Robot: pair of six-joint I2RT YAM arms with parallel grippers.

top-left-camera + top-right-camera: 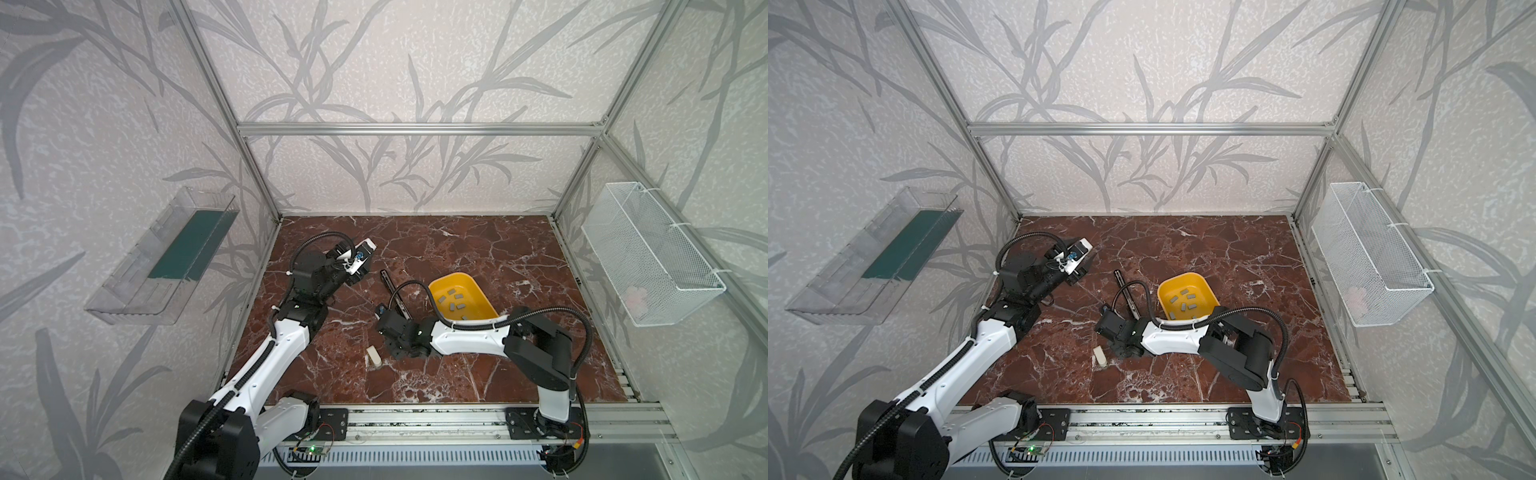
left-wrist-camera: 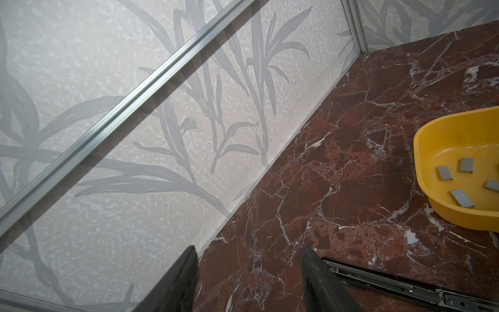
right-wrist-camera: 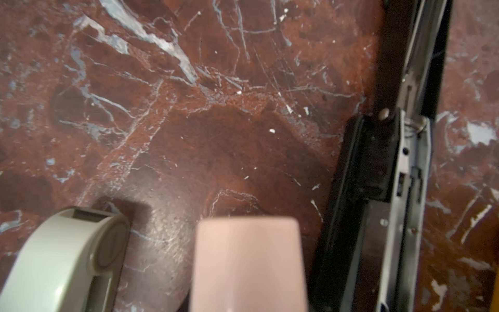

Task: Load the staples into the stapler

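Right pincer (image 1: pixel 394 351) — clamped on a pink stapler (image 3: pixel 248 264) — hangs low beside the cream stapler.

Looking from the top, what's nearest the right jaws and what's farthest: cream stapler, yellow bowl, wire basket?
From the right gripper, in a top view:
1. Cream stapler, right beside it.
2. Yellow bowl, farther back on the table.
3. Wire basket, on the right wall.

**Glossy marble-look top, plastic and metal**
The red-brown veined marble-look tabletop (image 1: pixel 478 249) shines. The smooth yellow plastic tray (image 2: pixel 424 173) holds matt grey metal staples (image 2: pixel 462 198); at its nine o'clock the long black stapler (image 3: pixel 375 167) bares bright metal. A cream plastic stapler (image 3: pixel 62 256) and a pale pink plastic piece (image 3: pixel 248 264) look satin.
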